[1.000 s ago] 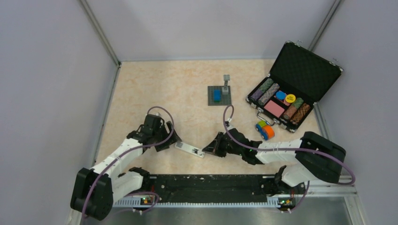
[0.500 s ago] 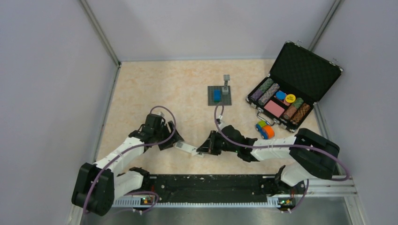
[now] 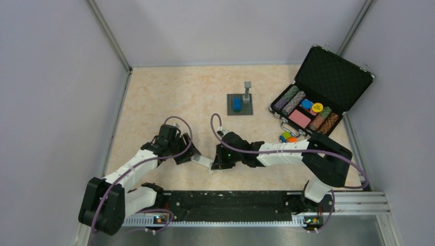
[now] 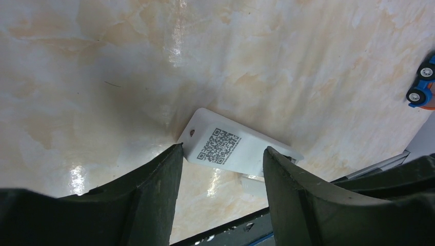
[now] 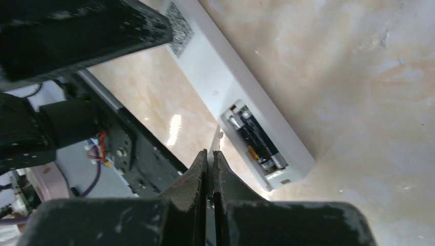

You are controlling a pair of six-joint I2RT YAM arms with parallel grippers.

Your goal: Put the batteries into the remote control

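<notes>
The white remote control [image 3: 202,162] lies back side up on the table between my two grippers. In the right wrist view the remote [image 5: 215,66] shows its open recess with the two dark batteries [image 5: 255,142] lying side by side inside. My right gripper [image 5: 210,154] is shut on a thin white battery cover [image 5: 217,139], held edge-on just beside the recess. My left gripper [image 4: 220,151] is open, its fingers either side of the remote's end with the QR label [image 4: 219,146]. From above, the left gripper [image 3: 185,156] and right gripper [image 3: 216,163] sit at opposite ends of the remote.
An open black case of poker chips [image 3: 308,110] stands at the right, a small toy car [image 3: 288,137] in front of it. A grey baseplate with a blue block [image 3: 240,105] lies further back. The black rail [image 3: 225,200] runs along the near edge.
My right arm has swung left, bringing its gripper from beside the remote's right end to over it. The left gripper has shifted only slightly. The remote has stayed in place.
</notes>
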